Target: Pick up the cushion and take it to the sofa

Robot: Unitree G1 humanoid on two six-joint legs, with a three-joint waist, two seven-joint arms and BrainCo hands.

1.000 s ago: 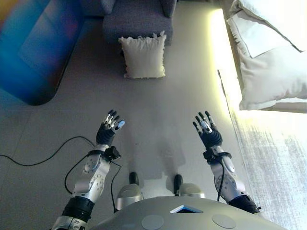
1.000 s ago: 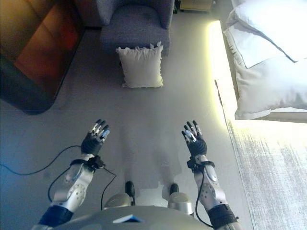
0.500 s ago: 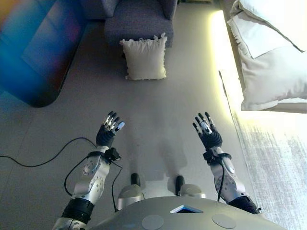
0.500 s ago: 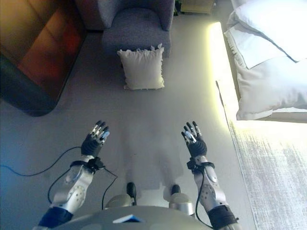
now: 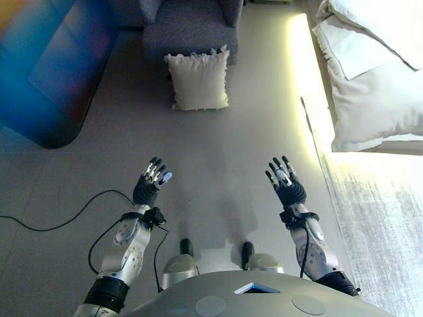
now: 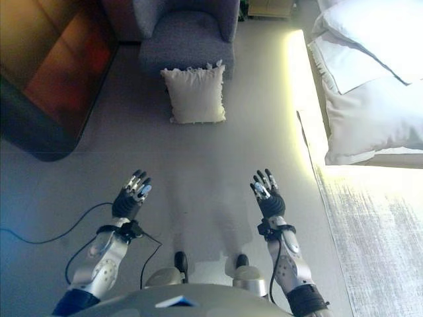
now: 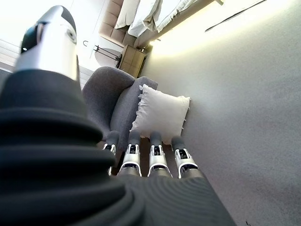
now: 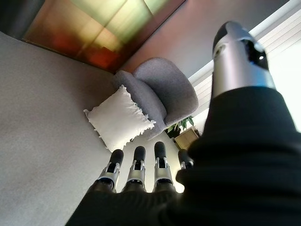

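A white frilled cushion stands on the grey floor, leaning against the front of a grey upholstered sofa chair at the far middle. It also shows as the cushion past my left fingers and the cushion past my right fingers. My left hand and right hand are both raised well short of the cushion, fingers straight and spread, holding nothing.
A bed with white bedding runs along the right, with a lit strip under its edge. A pale rug lies at the near right. A dark rounded cabinet fills the far left.
The view has shifted slightly. Both hands stay raised and open; the left hand sits about where it was before.
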